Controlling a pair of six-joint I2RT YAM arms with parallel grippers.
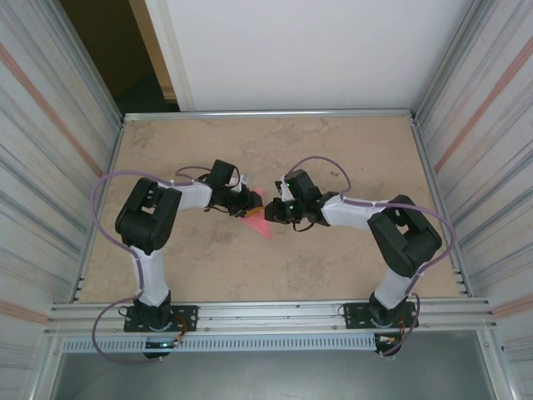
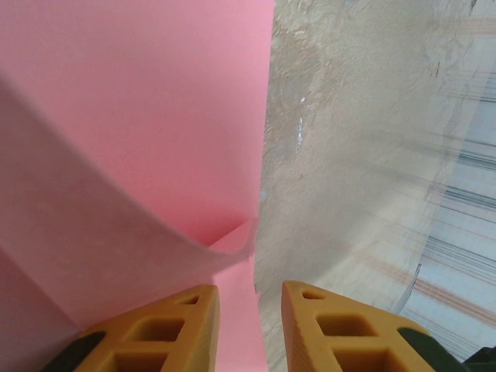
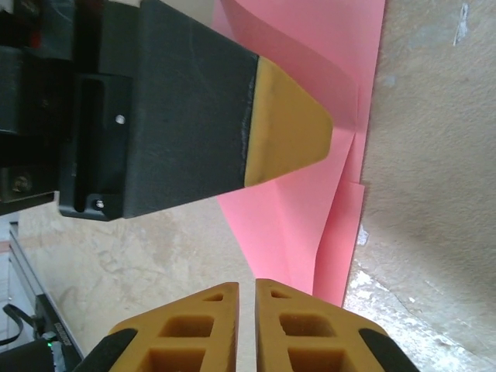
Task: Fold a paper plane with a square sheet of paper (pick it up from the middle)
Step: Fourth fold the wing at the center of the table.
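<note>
Ribbed metal walls (image 1: 50, 167) enclose a mottled tabletop (image 1: 250, 275).

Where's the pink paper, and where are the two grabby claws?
pink paper (image 2: 139, 101): left wrist view, on its flat part.
left gripper (image 2: 249, 291): left wrist view, midway between its fingertips.
right gripper (image 3: 248, 285): right wrist view, midway between its fingertips.

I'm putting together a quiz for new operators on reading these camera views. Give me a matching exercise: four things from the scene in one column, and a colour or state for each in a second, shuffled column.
Things:
1. left gripper
2. right gripper
3. square sheet of paper
4. table

Colours or states:
A. mottled beige
B. fingers nearly touching
C. pink, one flap curling up
D. fingers apart, either side of the paper's edge

Pairs: 1-D, 2-B, 3-C, 4-A.
</note>
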